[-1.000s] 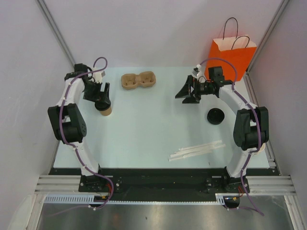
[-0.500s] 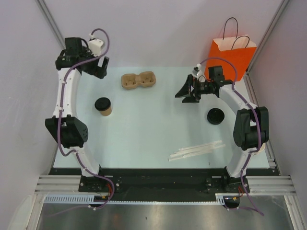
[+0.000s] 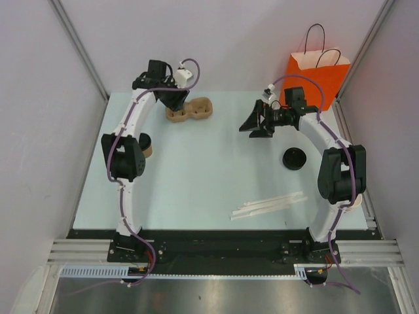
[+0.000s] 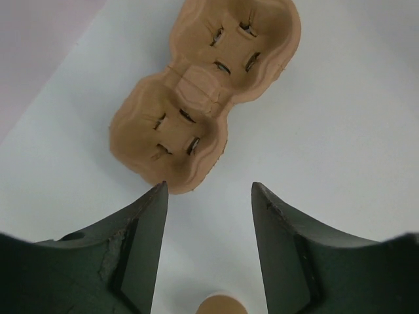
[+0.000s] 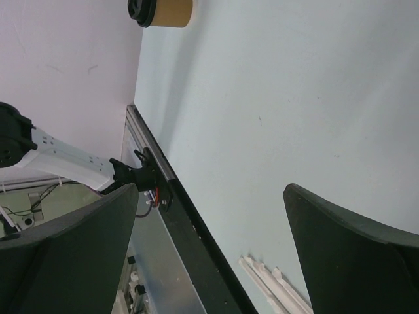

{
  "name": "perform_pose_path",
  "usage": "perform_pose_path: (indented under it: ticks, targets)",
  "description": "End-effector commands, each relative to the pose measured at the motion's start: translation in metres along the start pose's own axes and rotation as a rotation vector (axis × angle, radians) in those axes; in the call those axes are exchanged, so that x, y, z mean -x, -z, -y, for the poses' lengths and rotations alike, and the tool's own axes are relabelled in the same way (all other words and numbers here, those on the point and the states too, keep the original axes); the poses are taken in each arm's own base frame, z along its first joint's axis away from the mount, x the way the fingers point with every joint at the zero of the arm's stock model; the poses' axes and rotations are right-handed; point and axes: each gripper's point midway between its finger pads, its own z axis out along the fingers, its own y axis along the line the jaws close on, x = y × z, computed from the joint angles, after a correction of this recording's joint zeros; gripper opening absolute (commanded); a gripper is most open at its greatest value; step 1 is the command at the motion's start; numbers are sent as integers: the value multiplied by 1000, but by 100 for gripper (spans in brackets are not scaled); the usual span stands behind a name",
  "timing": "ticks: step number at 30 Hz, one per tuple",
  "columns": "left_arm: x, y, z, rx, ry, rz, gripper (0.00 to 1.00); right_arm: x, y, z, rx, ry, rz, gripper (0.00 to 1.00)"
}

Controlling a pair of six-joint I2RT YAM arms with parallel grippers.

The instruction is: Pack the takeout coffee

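One table point(image 3: 216, 183), pale, carries everything. Two arms are on it.

One orange paper bag point(image 3: 317, 75) stands upright at the far right corner, with two dark handle loops above its mouth.

One moulded pulp cup carrier point(image 3: 190, 109) with two wells, both bare, lies far centre-left. In the left wrist view the carrier point(image 4: 203, 98) fills the upper frame.

Left gripper point(image 3: 175, 99) hangs over the carrier's left well. Its jaws are parted with nothing between them; mostly bare table shows in the gap of the left gripper point(image 4: 209, 196), and the finger point(image 4: 141, 252) tips sit just short of the carrier's near rim. I cannot name a small tan round shape cut off at the bottom edge there.

Right gripper point(image 3: 256, 124) sits mid-right, jaws spread wide and empty, pointing left across the table. From its own camera the right gripper point(image 5: 209, 216) frames bare table.

A few white paper-wrapped sticks point(image 3: 268, 205) lie side by side near the front edge; I cannot settle the exact count. They are cut off by the frame edge in the right wrist view point(image 5: 275, 288).

One takeout coffee point(image 3: 146, 148), upright at the left side, well apart from the bag, is mostly hidden behind the left arm's elbow from above. The right wrist view shows the takeout coffee point(image 5: 160, 12) cropped at the top edge.

One loose black lid point(image 3: 294, 158) lies flat, right of centre.
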Motion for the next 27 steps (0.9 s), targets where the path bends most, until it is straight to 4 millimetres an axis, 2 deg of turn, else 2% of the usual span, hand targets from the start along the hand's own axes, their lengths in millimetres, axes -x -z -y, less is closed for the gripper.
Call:
perform_pose_path:
  ticks: [1,2,5,6,12,27]
  targets:
    - [23,-14,-8,7,82,102,58,8,-2,0,6,27,5,99]
    - [18,-24,-8,1,103,97,58,8,-3,1,4,22,3,100]
    - [20,-39,-9,2,168,125,58,5,-7,5,4,15,-6,100]
    - [15,-49,-8,-7,188,116,58,4,-8,5,4,13,-9,100]
    - [4,-73,-7,-12,256,110,53,2,-12,6,9,9,-20,100]
    - [-16,-96,-4,-23,291,73,44,0,-18,15,15,-22,-35,100]
